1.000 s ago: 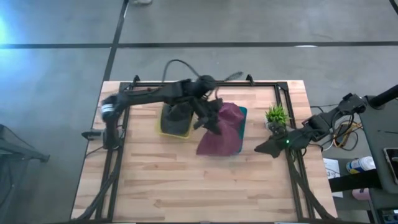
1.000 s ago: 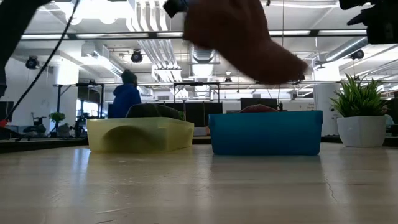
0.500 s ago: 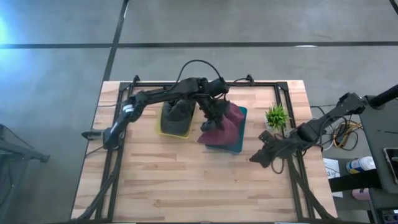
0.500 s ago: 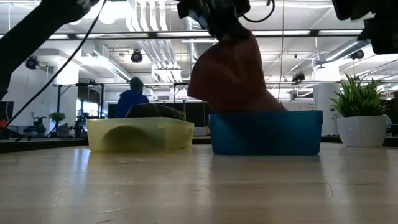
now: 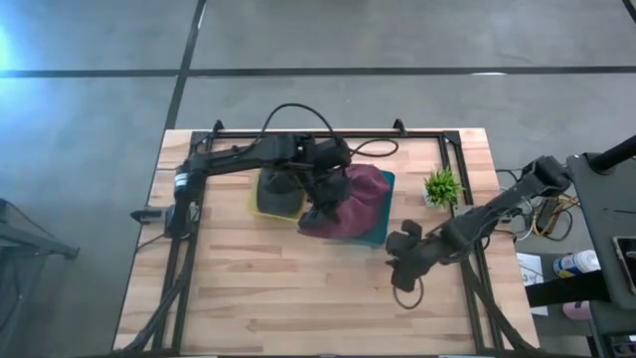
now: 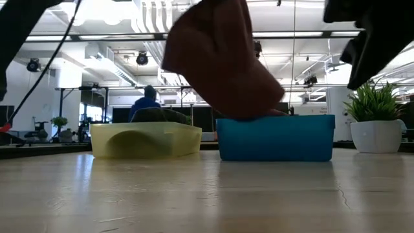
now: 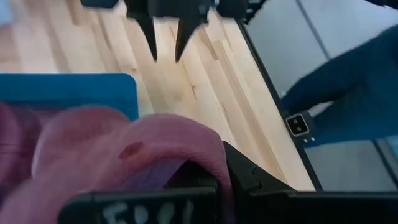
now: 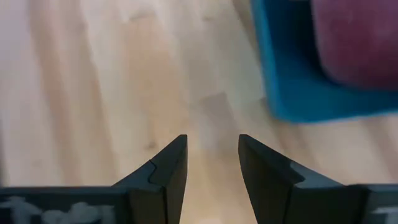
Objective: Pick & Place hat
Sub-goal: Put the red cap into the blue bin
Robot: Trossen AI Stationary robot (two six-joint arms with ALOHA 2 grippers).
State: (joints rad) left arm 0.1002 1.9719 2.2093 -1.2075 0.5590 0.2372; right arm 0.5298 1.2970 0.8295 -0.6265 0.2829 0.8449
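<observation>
A maroon hat (image 5: 353, 199) (image 6: 220, 58) (image 7: 143, 149) hangs tilted over the blue bin (image 5: 386, 181) (image 6: 275, 137), held by my left gripper (image 5: 320, 204). The hat's lower end (image 6: 253, 110) dips to the bin's rim. Left of the blue bin stands a yellow bin (image 5: 266, 207) (image 6: 145, 139) with a dark hat (image 5: 281, 184) inside. My right gripper (image 5: 399, 261) (image 8: 211, 158) is open and hovers over bare wood near the blue bin's near corner (image 8: 292, 93). It also shows in the left wrist view, as the right gripper (image 7: 165, 43). My left gripper is shut on the maroon hat's left part (image 5: 328, 211), coming from above. The cloth drapes over the fingers (image 7: 239, 174) and hides the place of contact. The hat hangs tilted, and its lower end (image 6: 253, 110) sits at the blue bin's rim.
A small potted plant (image 5: 442, 187) (image 6: 376, 123) stands at the table's right side, behind my right arm. A dark metal frame (image 5: 452, 159) runs round the table. Bare wood (image 5: 298, 288) lies at the near side. A person (image 6: 143, 103) stands in the room beyond.
My left gripper first lowered the maroon hat into the blue bin, then drew it up and toward the table's left and near edge; the hat now tilts with only its lower end at the bin. My right gripper came down and moved slightly left and nearer, stopping near the blue bin.
</observation>
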